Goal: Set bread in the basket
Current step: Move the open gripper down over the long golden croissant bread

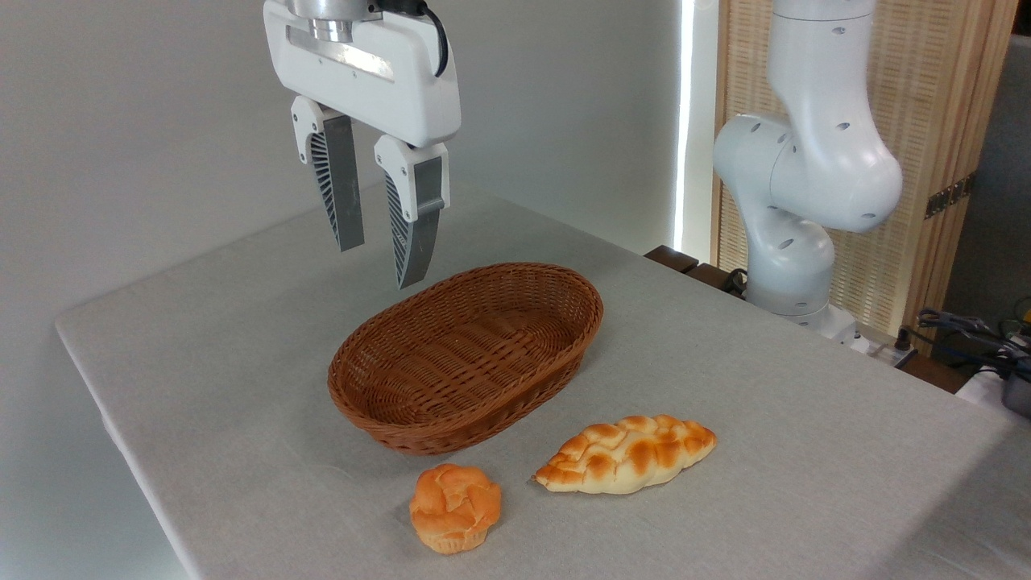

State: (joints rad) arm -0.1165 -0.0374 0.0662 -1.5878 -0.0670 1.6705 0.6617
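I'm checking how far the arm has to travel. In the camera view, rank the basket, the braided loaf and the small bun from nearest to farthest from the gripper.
1. Basket: just below and right of the open gripper, its far rim nearest.
2. and 3. Braided loaf, on the cloth front right of the basket, and small bun, at the front edge: too close to call.

The arm (805, 161) is glossy white, built of rounded, bulbous segments dotted with small dark recessed screw holes, and its base sits at about three o'clock in the picture. The gripper (378, 246), at about eleven o'clock, has a boxy white housing under a silver metal flange, with a black cable curving off its top edge. Its two grey fingers (342, 185) are ribbed, taper to points, and sit in white mounts, each showing small screws.
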